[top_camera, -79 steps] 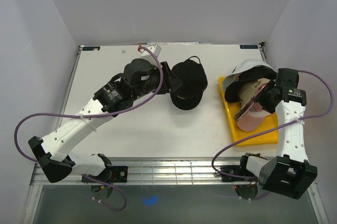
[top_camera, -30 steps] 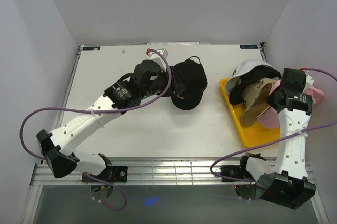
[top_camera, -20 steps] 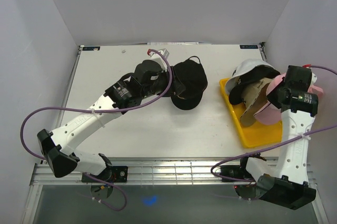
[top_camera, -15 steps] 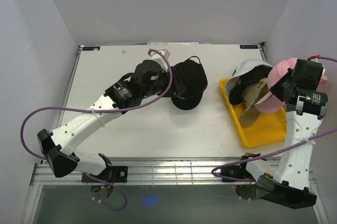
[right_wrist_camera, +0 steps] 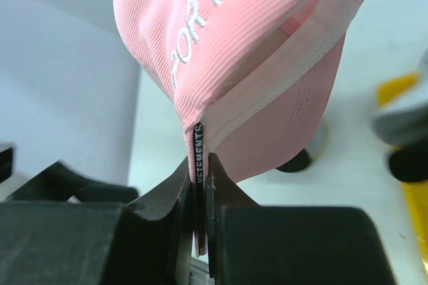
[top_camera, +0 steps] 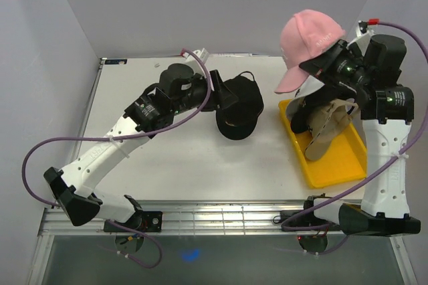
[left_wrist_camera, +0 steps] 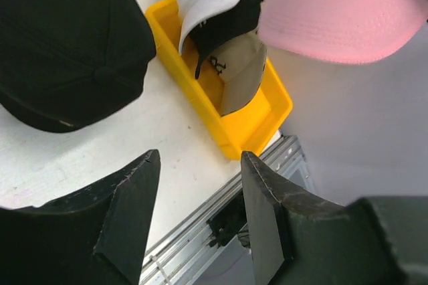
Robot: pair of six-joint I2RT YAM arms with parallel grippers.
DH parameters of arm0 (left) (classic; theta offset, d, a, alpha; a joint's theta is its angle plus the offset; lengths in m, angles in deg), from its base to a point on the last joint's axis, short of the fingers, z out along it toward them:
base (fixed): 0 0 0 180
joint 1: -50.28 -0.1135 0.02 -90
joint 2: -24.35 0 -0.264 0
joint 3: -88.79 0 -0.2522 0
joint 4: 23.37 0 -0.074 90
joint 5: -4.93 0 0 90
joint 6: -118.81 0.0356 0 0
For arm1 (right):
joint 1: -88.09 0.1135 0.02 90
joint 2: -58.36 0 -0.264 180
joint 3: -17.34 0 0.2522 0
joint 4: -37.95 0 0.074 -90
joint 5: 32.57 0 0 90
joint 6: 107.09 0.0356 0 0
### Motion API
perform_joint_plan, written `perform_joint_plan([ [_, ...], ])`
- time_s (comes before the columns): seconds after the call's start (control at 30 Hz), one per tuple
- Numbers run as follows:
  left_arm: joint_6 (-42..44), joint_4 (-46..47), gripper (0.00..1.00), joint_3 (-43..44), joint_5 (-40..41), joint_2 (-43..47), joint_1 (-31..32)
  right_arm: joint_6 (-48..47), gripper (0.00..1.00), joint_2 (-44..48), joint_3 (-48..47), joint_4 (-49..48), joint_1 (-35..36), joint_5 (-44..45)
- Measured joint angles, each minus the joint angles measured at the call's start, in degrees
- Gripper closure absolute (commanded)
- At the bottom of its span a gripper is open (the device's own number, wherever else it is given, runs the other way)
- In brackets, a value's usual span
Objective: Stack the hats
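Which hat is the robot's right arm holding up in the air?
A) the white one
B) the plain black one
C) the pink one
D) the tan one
C: the right gripper is pinched shut on the edge of the pink hat, which hangs in the air above the yellow tray.

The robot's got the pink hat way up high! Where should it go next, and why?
Probably swing it left toward the black cap. The right gripper is shut on the pink cap, high above the yellow tray, and the black cap sits on the table, a likely base for the stack.
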Motion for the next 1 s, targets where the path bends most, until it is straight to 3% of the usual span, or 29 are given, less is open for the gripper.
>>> perform_joint_plan([
  [0.2,-2.7,4.0,0.35,0.4,-9.3,0.3,-11.8,8.2,0.92,-4.9,-1.7,-17.5,15.1,-9.2],
  [0.23,-3.5,4.8,0.16,0.4,-11.2,0.3,-14.5,9.8,0.92,-5.5,-1.7,-20.4,16.6,-10.8],
  [0.3,-6.0,8.0,0.12,-0.6,-16.0,0.7,-20.3,12.9,0.92,-6.9,-1.7,-26.6,18.5,-13.4],
  [0.5,-25.3,33.8,0.15,-18.8,-32.6,6.0,-39.3,25.0,0.92,-9.4,1.3,-47.7,19.8,-20.2],
  [0.73,-45.8,61.7,0.16,-29.2,-40.5,3.6,-40.2,39.7,0.92,-11.4,7.6,-69.3,20.4,-24.1],
  [1.0,-53.0,74.8,0.16,-26.8,-40.3,1.1,-35.9,49.6,0.92,-14.0,13.9,-84.5,22.8,-24.0],
])
